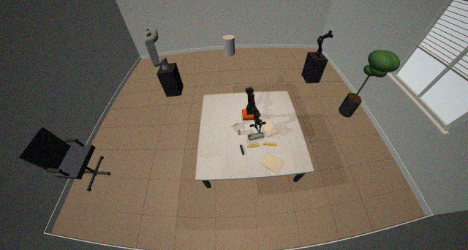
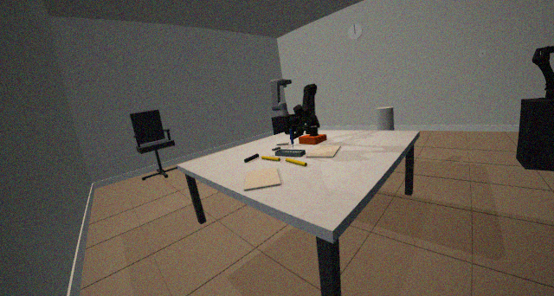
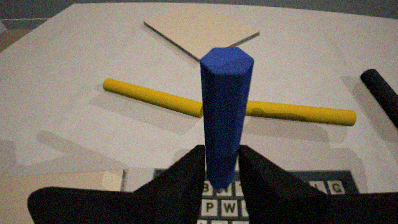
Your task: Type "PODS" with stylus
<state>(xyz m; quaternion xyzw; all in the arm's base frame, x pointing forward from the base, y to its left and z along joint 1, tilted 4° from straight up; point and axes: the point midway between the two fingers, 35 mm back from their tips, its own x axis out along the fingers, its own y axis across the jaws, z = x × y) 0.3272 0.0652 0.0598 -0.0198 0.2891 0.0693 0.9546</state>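
Observation:
The dark keyboard (image 1: 256, 136) (image 2: 290, 152) (image 3: 210, 207) lies on the white table (image 1: 219, 162) (image 2: 329, 201). My gripper (image 1: 259, 125) (image 2: 292, 131) (image 3: 221, 152) is above it, shut on the blue stylus (image 1: 259, 129) (image 2: 292, 138) (image 3: 226, 100). The stylus stands close to upright, its lower end pointing at the keys. In the wrist view, the P and W keys show just below the stylus, with a B at its left. The fingers hide many other keys. The stylus tip is hidden there, and whether it touches a key cannot be told.
Two yellow sticks (image 1: 253, 145) (image 1: 270, 144) (image 3: 150, 97) (image 3: 300, 112) and a black stick (image 1: 242, 149) (image 2: 251, 157) (image 3: 382, 92) lie beyond the keyboard from the arm. One tan square (image 1: 270, 128) (image 2: 325, 151) lies beside the keyboard, another (image 1: 272, 162) (image 3: 200, 27) farther out.

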